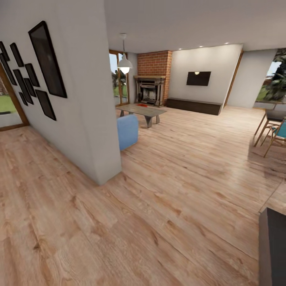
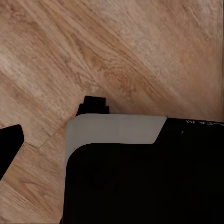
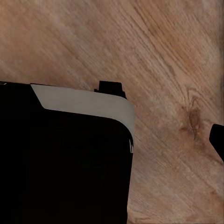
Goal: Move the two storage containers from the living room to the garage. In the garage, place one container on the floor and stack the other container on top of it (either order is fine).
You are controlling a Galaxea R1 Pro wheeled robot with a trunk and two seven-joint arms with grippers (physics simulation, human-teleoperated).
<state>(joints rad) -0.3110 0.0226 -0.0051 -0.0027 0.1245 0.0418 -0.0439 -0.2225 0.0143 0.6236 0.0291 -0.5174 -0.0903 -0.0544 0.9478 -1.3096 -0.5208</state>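
From a hallway I look into the living room with its light wood-plank floor (image 1: 186, 167) and brick fireplace (image 1: 150, 90). A small red-orange patch (image 1: 143, 105) shows at the far edge of the coffee table (image 1: 142, 110); it is too small to say whether it is one of the storage containers. One dark finger (image 2: 10, 144) of my left gripper sits at the picture's edge over the planks, with nothing beside it. One dark finger (image 3: 217, 139) of my right gripper does the same. The garage is out of view.
A white wall corner (image 1: 104, 167) with black picture frames (image 1: 47, 59) juts out at the left. A blue sofa end (image 1: 128, 131) stands behind it. Chairs (image 1: 274, 133) are at the right, a dark cabinet edge (image 1: 274, 250) at the lower right. My black and grey base (image 2: 140, 177) shows in both wrist views.
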